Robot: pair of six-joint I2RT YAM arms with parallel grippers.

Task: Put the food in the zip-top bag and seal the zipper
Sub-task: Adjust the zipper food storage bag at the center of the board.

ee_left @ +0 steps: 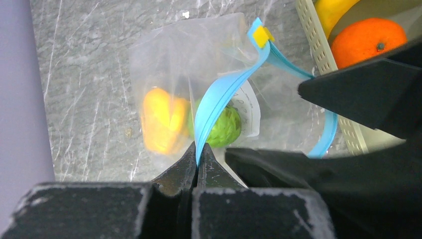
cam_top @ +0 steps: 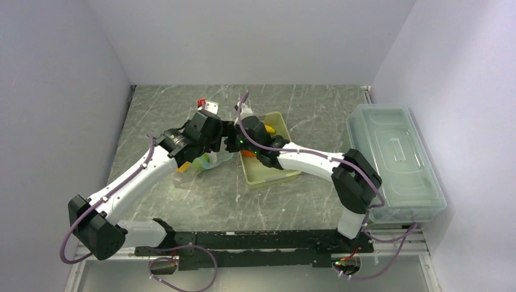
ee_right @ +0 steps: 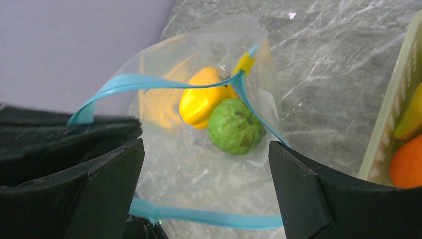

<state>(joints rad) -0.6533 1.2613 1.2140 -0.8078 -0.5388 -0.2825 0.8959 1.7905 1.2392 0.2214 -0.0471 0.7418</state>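
Observation:
The zip-top bag lies on the table left of the basket, its mouth open. Inside it are the yellow-orange pepper and the green ball. My left gripper is shut on the light-blue zipper and holds one lip up. My right gripper is open and empty just above the bag's mouth, with the zipper looping around its fingers. The orange-red round one and a yellow banana lie in the basket. The zipper's yellow slider sits at the far end.
The pale yellow-green perforated basket stands right of the bag, under my right arm. A large clear lidded box stands at the right edge. A small white piece with a red tip is part of my left wrist. Walls close off three sides.

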